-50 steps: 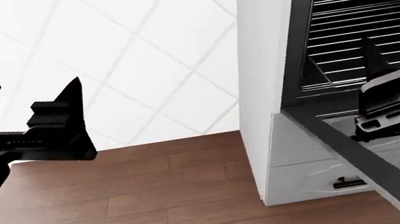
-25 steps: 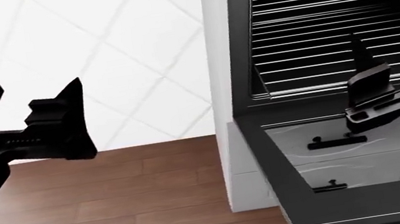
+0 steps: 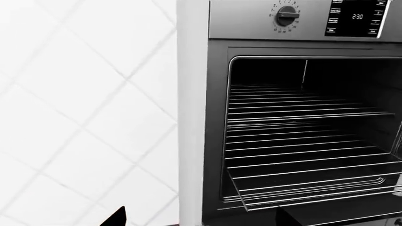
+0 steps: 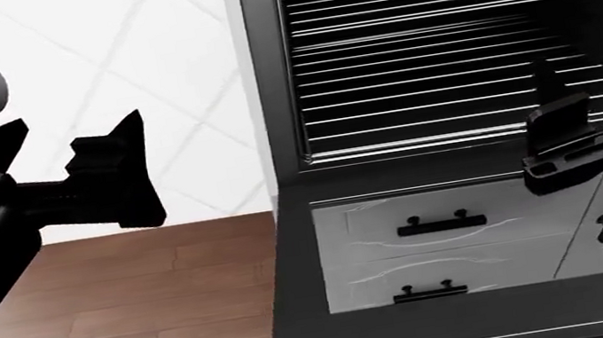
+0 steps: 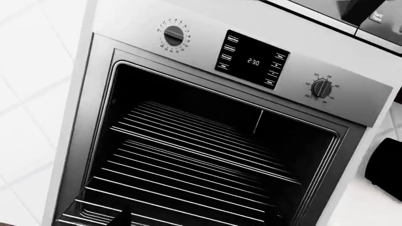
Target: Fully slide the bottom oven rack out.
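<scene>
The oven point(image 4: 268, 66) stands open, its black-framed glass door point(image 4: 296, 295) lowered flat toward me. The bottom oven rack point(image 4: 453, 136), silver wires with a doubled front rail, sits at the cavity's front edge. In the left wrist view it point(image 3: 308, 188) pokes slightly past the opening, below the second rack point(image 3: 301, 113). My right gripper point(image 4: 555, 104) hovers open over the door, just before the rack's front rail at its right part. In its own view point(image 5: 201, 222) the rack wires point(image 5: 188, 190) show between the fingers. My left gripper point(image 4: 120, 151) is open and empty, left of the oven; its wrist view point(image 3: 201, 221) faces the oven.
White drawers with black handles point(image 4: 441, 222) show through the door glass. The lowered door juts out over the wood floor point(image 4: 121, 321). A white tiled wall point(image 4: 140, 49) lies left of the oven. The control panel with dial point(image 5: 174, 35) sits above the cavity.
The head view has swung right, so the oven and door now sit further left and more square-on. The right gripper stays by the rack's front rail. The left gripper has barely moved.
</scene>
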Available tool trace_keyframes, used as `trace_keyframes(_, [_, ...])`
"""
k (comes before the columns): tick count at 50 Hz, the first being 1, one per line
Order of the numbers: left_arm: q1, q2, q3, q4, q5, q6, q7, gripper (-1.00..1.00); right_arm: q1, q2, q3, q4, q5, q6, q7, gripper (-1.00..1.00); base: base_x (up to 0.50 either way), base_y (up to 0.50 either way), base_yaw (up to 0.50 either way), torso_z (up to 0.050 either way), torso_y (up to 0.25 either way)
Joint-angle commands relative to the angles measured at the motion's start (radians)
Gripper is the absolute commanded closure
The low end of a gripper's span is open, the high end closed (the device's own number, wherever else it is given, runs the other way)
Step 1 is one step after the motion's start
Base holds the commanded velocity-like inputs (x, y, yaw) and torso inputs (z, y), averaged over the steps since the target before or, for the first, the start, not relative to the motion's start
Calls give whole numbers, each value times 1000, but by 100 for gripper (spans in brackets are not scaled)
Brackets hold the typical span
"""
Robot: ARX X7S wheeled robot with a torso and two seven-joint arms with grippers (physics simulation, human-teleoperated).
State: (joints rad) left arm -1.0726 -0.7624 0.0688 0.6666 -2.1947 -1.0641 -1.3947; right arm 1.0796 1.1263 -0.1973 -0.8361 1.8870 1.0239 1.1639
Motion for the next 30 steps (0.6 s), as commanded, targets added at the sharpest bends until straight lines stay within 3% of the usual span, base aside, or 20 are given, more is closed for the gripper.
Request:
trace_keyframes(1, [-4, -7, 12, -3, 7, 10, 5, -100, 30, -6, -20, 12, 8, 15, 2, -100, 0, -500, 0, 0, 0])
trace_keyframes(30, [24, -3, 21, 8, 47, 28, 33, -100, -28, -9, -1, 3, -26, -6, -36, -100, 33, -500, 0, 0, 0])
